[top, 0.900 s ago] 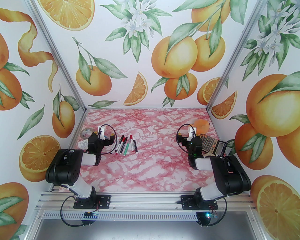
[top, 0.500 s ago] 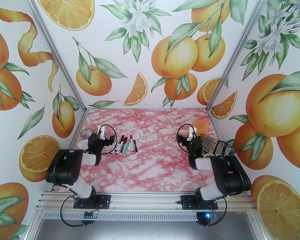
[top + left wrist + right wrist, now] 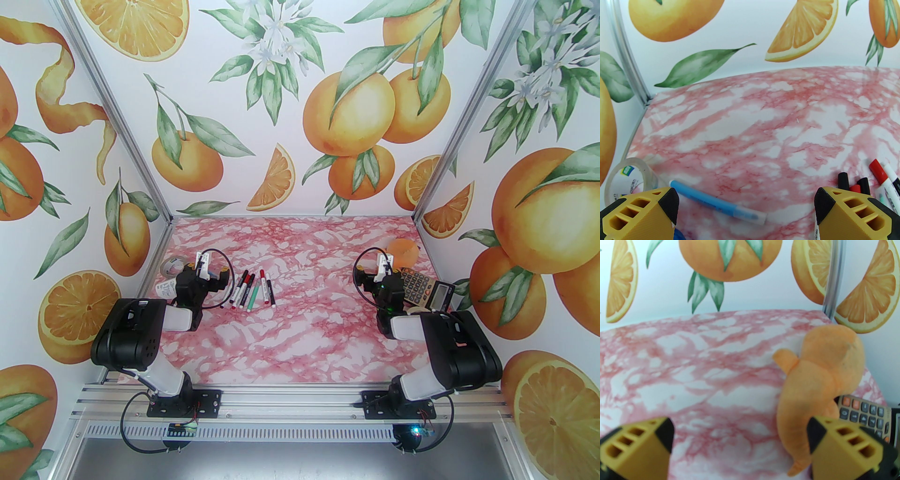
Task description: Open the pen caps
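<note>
Red and black pen caps (image 3: 877, 169), apparently all seated on their pens (image 3: 253, 293): a fanned group on the marbled table (image 3: 304, 337), left of centre, caps toward the far end. One blue pen (image 3: 717, 204) lay apart, near a tape roll (image 3: 630, 174) at the left edge. Left gripper (image 3: 746, 202): jaws fully spread, nothing held, poised just left of the fan. Right gripper (image 3: 740, 434): likewise wide and empty, far right, beside an orange plush toy (image 3: 820, 380) and a calculator (image 3: 864, 411). Handling note: probably best to clamp one barrel mid-length, then pull its cap straight along the axis, clear of neighbours.
</note>
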Available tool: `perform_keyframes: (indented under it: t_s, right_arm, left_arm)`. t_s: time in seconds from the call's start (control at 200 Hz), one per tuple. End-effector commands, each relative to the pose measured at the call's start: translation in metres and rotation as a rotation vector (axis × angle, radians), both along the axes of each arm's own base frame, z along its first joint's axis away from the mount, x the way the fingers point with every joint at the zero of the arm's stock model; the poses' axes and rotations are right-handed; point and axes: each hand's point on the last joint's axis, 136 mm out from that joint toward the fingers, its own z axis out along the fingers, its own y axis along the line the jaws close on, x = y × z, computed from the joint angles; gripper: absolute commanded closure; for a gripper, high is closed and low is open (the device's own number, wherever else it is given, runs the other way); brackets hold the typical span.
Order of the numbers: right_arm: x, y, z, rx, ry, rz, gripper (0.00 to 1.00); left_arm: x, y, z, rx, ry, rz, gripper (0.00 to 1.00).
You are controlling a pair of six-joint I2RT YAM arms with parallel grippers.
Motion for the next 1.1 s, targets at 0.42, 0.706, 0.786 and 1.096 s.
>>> perform_keyframes:
  t_s: [0.42, 0.706, 0.786, 1.096]
  right_arm:
    - [0.0017, 0.0002, 0.0011, -0.007, -0.007, -0.008, 0.00]
    - [0.0017, -0.0001, 0.0013, -0.007, -0.008, -0.009, 0.00]
    - [0.0021, 0.0003, 0.0018, -0.005, -0.009, -0.007, 0.00]
    - [0.0016, -0.0003, 0.0025, -0.002, -0.015, -0.008, 0.00]
  left_arm:
    - [0.0034, -0.0002, 0.0061, -0.010, -0.016, -0.005, 0.00]
    - [0.0034, -0.0002, 0.0060, -0.010, -0.016, -0.005, 0.00]
    - [0.0036, -0.0004, 0.0062, -0.010, -0.016, -0.006, 0.00]
    - [0.0030, 0.0005, 0.0061, -0.011, -0.017, -0.004, 0.00]
